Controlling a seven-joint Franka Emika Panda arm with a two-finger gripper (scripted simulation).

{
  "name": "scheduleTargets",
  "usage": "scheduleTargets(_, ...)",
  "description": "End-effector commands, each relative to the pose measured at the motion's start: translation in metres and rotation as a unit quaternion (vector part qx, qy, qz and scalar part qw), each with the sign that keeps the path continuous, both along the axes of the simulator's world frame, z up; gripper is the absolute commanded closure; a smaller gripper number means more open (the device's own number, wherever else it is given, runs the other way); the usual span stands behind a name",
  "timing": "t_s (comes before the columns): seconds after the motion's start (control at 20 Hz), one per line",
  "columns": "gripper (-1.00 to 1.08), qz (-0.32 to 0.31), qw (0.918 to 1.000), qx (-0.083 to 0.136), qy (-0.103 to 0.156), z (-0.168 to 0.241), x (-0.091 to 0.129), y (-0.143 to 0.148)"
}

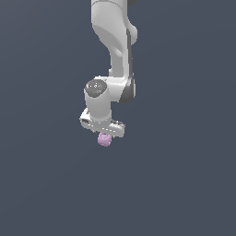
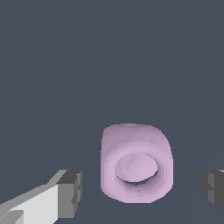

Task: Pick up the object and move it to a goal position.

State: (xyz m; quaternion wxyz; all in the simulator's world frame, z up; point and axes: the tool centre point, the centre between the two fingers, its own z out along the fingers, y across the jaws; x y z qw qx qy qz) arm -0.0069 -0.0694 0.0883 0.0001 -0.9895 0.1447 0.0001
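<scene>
The object (image 2: 136,162) is a small pale pink-lilac lumpy cube with a round hollow in its top. In the wrist view it lies between my two dark finger pads (image 2: 71,193), with a gap on each side. The gripper (image 2: 142,190) is open and touches nothing. In the exterior view the object (image 1: 104,139) shows just under the white gripper (image 1: 102,130), on the dark grey floor. The fingers themselves are hidden there behind the gripper body.
The white arm (image 1: 115,50) comes down from the top of the exterior view. The plain dark grey floor (image 1: 184,184) lies all around. No other objects or goal marker show.
</scene>
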Motion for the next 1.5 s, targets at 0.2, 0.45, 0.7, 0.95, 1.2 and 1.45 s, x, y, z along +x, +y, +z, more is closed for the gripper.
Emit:
scheduleTargets(0.2, -0.92, -0.002, 1.0000, 0.000, 0.000, -0.025, -0.001, -0.001)
scheduleTargets(0.45, -0.92, -0.003, 1.0000, 0.000, 0.000, -0.045, -0.001, -0.001)
scheduleTargets(0.7, 1.08, -0.003, 1.0000, 0.000, 0.000, -0.049, 0.000, -0.001)
scheduleTargets(0.95, 1.08, -0.003, 1.0000, 0.000, 0.000, -0.049, 0.000, -0.001)
scheduleTargets(1.2, 1.08, -0.003, 1.0000, 0.000, 0.000, -0.048, 0.000, -0.001)
scheduleTargets(1.45, 1.08, -0.003, 1.0000, 0.000, 0.000, -0.041, 0.002, 0.003)
